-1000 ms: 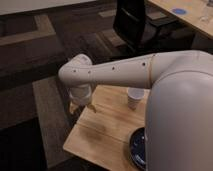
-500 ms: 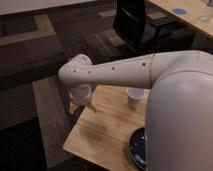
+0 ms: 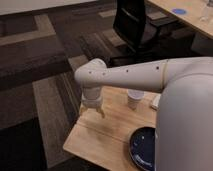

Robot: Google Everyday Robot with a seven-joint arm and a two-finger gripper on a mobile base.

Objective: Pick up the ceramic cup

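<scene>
**Ceramic cup (image 3: pixel 134 99) stands free, gripper (image 3: pixel 92 111) to its left**

The ceramic cup stands upright on the wooden table (image 3: pixel 105 135), just right of the frame's centre, below the white arm (image 3: pixel 135 75). Left of it and apart from it, the gripper points down over the table, jaws spread, holding nothing. A dark blue plate (image 3: pixel 142 147) lies lower right.

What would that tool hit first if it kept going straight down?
Probably the bare wooden table, just beneath the tool. The white cup stands off to one side, out of that line, though depth is unclear.
</scene>
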